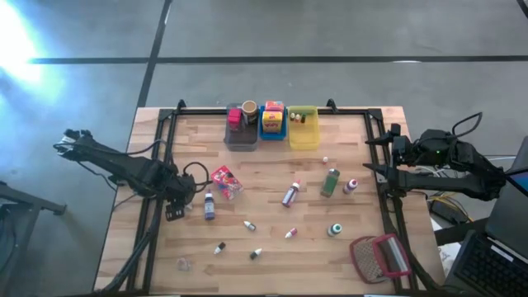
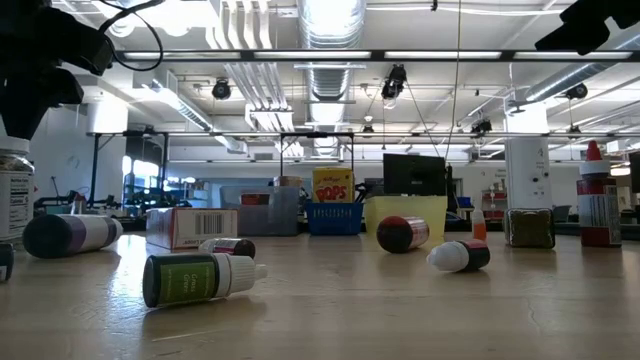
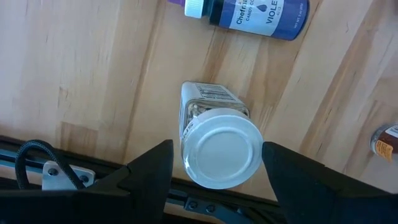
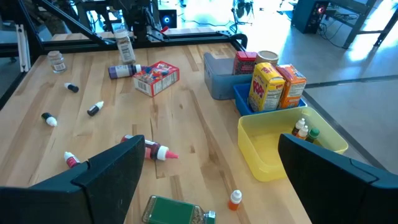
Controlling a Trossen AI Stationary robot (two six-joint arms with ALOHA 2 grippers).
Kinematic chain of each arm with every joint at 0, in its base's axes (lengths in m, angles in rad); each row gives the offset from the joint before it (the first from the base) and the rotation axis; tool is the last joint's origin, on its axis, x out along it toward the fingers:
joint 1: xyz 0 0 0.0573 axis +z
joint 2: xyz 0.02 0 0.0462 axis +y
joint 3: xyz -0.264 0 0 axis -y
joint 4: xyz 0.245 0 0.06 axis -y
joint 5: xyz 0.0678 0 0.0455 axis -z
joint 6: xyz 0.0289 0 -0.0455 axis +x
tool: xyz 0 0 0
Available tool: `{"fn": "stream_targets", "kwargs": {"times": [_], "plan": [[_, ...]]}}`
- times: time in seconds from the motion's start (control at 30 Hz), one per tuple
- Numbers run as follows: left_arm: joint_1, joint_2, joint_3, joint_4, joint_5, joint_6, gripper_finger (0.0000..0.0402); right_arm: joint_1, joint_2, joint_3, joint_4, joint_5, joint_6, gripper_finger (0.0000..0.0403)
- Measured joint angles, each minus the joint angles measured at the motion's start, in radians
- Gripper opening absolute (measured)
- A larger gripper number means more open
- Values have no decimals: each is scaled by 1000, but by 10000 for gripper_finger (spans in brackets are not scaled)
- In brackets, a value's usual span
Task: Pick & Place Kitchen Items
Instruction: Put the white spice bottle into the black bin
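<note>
A clear jar (image 3: 208, 102) with a white lid stands upright by the table's left rail, with my left gripper (image 3: 217, 163) pointing down over it and shut on it. The high view hides the jar under that gripper (image 1: 175, 206); the low view shows the jar (image 2: 12, 195) at the far left. Beside it a violet bottle (image 3: 258, 12) lies on its side. Other kitchen items lie scattered on the table: a red packet (image 1: 225, 181), a green bottle (image 1: 330, 183) and several tiny capped bottles. My right gripper (image 4: 210, 149) waits open, raised at the table's right edge. My left gripper has the jar's white lid (image 3: 255, 149) between its two fingers, one on each of two opposite sides. The fingers come from above, pointing down. The jar is upright below them; I cannot tell whether its base rests on the table.
A grey bin (image 1: 241, 140), a blue bin (image 1: 273, 130) and a yellow bin (image 1: 304, 136) stand in a row at the far edge, holding boxes and small bottles. A red-framed mesh object (image 1: 379, 256) lies at the near right corner. Black rails (image 1: 157, 165) run along the table's edges.
</note>
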Motion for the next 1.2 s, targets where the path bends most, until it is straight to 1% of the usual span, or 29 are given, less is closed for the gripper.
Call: {"fn": "stream_targets", "kwargs": {"times": [0.4, 0.5, 0.67, 0.77, 0.93, 1.2], "plan": [[1, 0, 0, -1, -1, -8, 258, 0, 0, 0, 0, 0, 0, 364], [1, 0, 0, -3, -1, -22, 273, 0, 0, 0, 0, 0, 0, 364], [1, 0, -2, 0, -2, -14, 310, 0, 0, 0, 0, 0, 0, 364], [1, 2, -5, -7, -14, 2, 319, 0, 0, 0, 0, 0, 0, 364], [1, 2, -4, -4, -9, 6, 319, 0, 0, 0, 0, 0, 0, 364], [1, 2, -3, -3, -5, 55, 320, 0, 0, 0, 0, 0, 0, 364]]}}
